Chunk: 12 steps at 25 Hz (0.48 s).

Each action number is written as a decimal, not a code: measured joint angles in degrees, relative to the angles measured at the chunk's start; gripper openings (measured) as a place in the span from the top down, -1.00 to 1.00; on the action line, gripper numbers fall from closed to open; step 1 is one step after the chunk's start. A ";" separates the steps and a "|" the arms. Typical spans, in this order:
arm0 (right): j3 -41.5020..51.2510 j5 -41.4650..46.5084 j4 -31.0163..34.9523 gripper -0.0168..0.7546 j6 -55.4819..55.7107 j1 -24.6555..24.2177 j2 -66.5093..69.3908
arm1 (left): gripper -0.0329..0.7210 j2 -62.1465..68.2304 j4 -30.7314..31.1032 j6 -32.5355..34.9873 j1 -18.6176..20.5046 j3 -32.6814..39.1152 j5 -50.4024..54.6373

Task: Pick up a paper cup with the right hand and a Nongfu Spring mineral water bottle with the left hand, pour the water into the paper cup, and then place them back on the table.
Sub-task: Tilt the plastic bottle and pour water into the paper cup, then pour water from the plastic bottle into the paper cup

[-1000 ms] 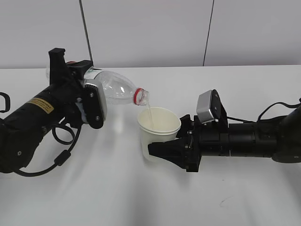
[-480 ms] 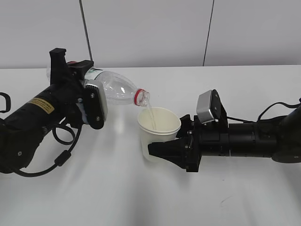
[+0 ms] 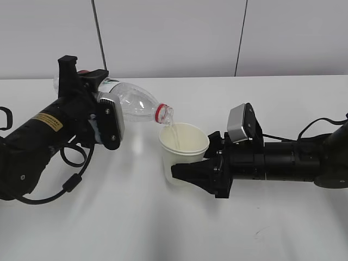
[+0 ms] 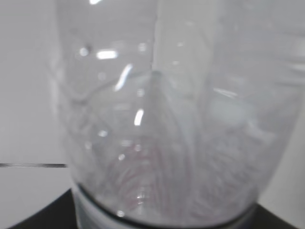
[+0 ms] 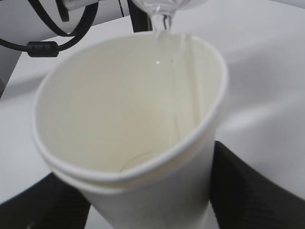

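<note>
- Almost nothing has shifted since the earlier frames: both arms hold their pose and the thin stream of water (image 3: 172,130) keeps falling, so the pour is mid-way and the set-down has yet to come
- Nearest, the right hand (image 3: 187,173) is clamped round the lower wall of the paper cup (image 3: 183,147), held upright, mouth up, just above the table (image 3: 163,234)
- Its wrist view shows the cup's (image 5: 128,138) inside wet, little pooled at the bottom
- Farther back, the left hand (image 3: 103,122) grips the Nongfu Spring mineral water bottle (image 3: 133,103) by its body
- Bottle's long axis lies near horizontal, neck tipped slightly down to the right, mouth over the cup's far rim
</note>
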 joint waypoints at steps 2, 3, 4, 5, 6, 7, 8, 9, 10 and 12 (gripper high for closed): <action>0.00 0.00 0.23 -0.37 -0.25 0.00 0.00 | 0.03 0.00 0.00 0.00 0.00 0.00 -0.02; 0.00 0.00 0.23 -0.37 -0.48 0.00 0.00 | 0.03 0.00 0.00 0.12 0.00 0.00 -0.06; 0.00 0.00 0.23 -0.37 -0.62 0.00 0.00 | 0.03 0.00 0.00 0.18 0.00 0.00 -0.06; 0.00 0.00 0.34 -0.37 -0.96 0.00 0.00 | 0.03 0.00 0.00 0.18 0.00 0.00 -0.08; 0.00 0.00 0.34 -0.37 -1.52 0.00 0.00 | 0.03 0.00 0.00 0.18 0.00 0.00 -0.13; 0.00 0.00 0.34 -0.37 -1.94 0.00 0.00 | 0.03 0.00 0.00 0.18 0.00 0.00 -0.13; 0.00 0.00 0.34 -0.37 -2.22 0.00 0.00 | 0.03 0.00 0.00 0.18 -0.02 0.00 -0.19; 0.00 0.00 0.34 -0.37 -2.46 0.00 0.00 | 0.03 0.00 -0.06 0.29 -0.13 0.00 -0.20; 0.00 0.00 0.42 -0.37 -2.55 0.00 0.00 | 0.03 0.00 -0.23 0.38 -0.37 0.00 -0.20; 0.00 0.00 0.42 -0.37 -2.55 0.00 0.00 | 0.03 0.00 -0.23 0.43 -0.89 0.00 -0.25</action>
